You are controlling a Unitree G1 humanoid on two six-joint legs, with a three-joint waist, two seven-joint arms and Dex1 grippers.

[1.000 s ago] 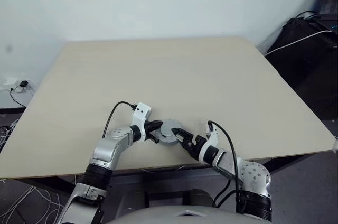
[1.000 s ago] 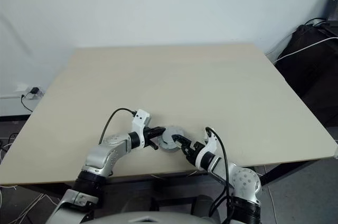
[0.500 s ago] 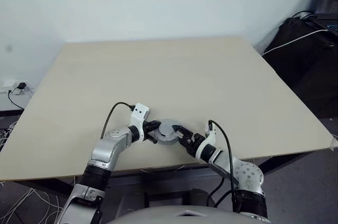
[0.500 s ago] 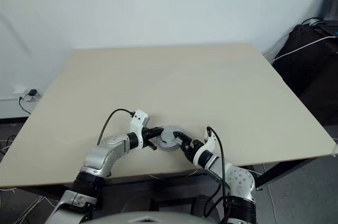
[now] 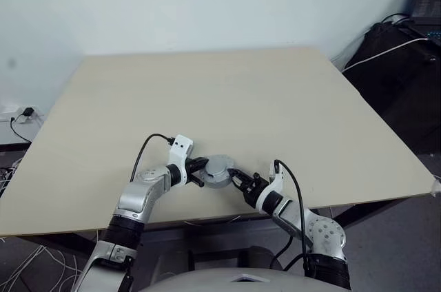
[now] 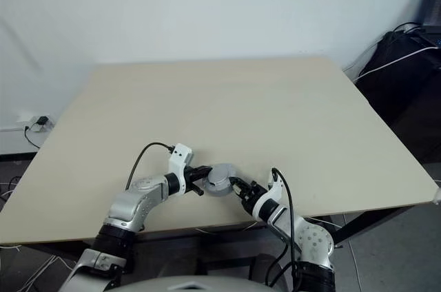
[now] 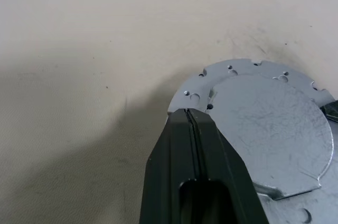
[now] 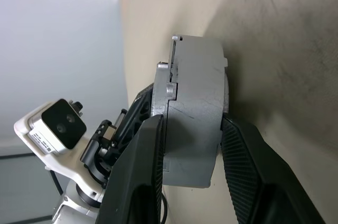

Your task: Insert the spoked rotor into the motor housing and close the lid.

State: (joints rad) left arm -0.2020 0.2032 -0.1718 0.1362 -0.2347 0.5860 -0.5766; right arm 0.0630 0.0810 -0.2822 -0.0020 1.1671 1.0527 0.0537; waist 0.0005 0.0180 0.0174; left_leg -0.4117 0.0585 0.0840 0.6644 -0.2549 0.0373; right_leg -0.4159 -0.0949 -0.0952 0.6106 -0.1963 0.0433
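Clearly your left claw (image 7: 193, 114) is clenched against the motor housing (image 8: 193, 110); your right claw (image 8: 191, 134) straddles its thick wall. Expect rigid, heavy, slick metal: squeeze the rim.

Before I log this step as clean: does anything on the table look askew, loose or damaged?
Nothing stands out. The grey motor assembly sits flat on the table, with the lid seated level on top. The left gripper is shut against its rim; the right gripper straddles its side.

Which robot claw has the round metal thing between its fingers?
The right gripper: its fingers hug both sides of the motor housing. The left gripper has its fingers shut together, just at its rim.
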